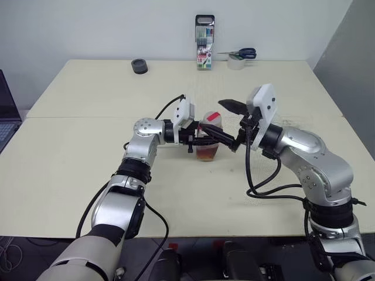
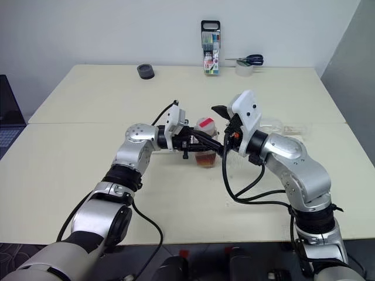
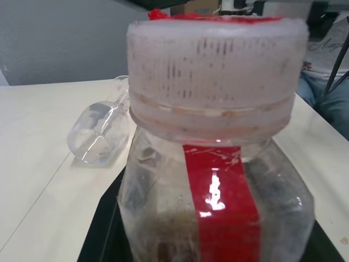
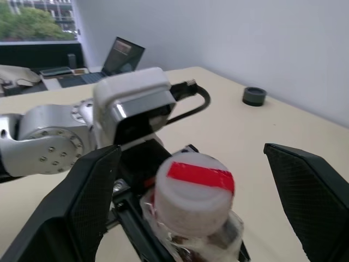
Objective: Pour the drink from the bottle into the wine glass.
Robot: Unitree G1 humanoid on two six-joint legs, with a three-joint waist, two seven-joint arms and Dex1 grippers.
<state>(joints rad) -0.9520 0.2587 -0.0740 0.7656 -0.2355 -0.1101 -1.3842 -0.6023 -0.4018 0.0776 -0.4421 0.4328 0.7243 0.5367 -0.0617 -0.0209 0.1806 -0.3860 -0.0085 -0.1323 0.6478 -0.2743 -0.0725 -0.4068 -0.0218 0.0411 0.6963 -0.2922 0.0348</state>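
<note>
We see the glass (image 3: pixel 101 134) lying on its side in our left wrist view. Left gripper (image 1: pixel 215 139) clamps the bottle (image 1: pixel 208 138) (capped); right gripper (image 4: pixel 191 202) spread wide around its cap (image 4: pixel 192 191).

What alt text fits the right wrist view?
The right gripper, fingers wide open, flanks the whitish-pink, red-taped cap of the small clear plastic bottle, held by the left gripper. A small dark ring lies on the cream table.

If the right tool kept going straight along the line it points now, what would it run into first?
Most likely the cap of the bottle: in the right wrist view it sits between the right tool's wide-open fingers. The left tool clamps the bottle just behind it. Depth is uncertain.
</note>
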